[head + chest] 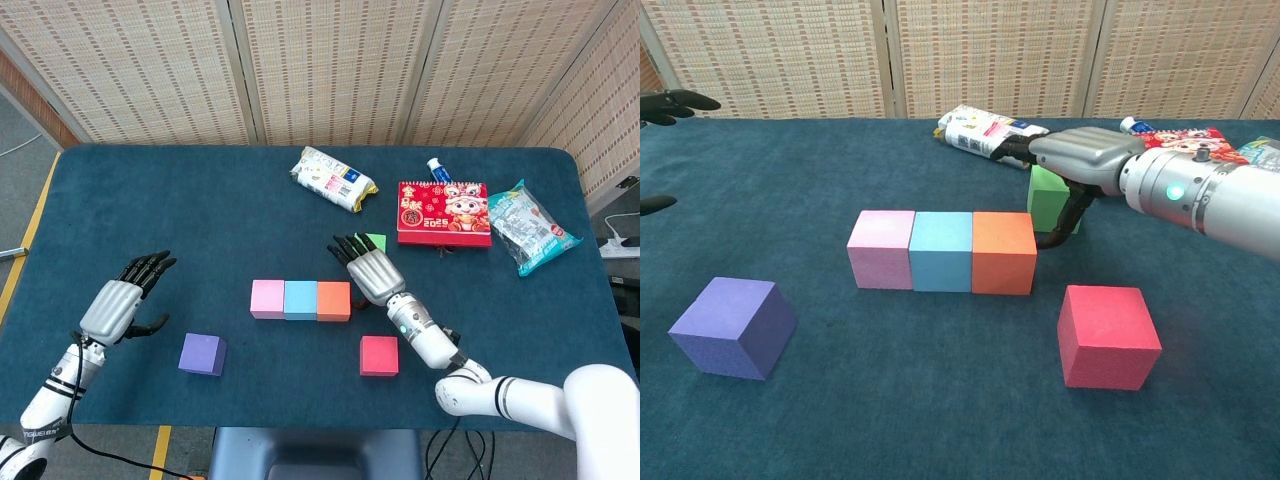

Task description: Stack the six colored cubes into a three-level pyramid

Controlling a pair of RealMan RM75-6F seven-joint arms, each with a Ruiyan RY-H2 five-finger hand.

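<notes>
Blue cloth covers the table. At far left the left hand hovers with fingers spread, grasping nothing. Next comes the purple cube, alone near the front edge. A row of pink cube, light blue cube and orange cube sits touching side by side, a finished bottom level by the look of it. Just behind the orange one, the right hand arches over the green cube, thumb near the orange cube's right side; whether it grasps yet cannot be told. The red cube waits at front right.

A careless closing or lift could likely knock the orange cube and break the row, since hand and row stand so near.

The head view hides most of the green cube under the hand; the chest view shows its front face. Only the head view shows the whole left hand.
</notes>
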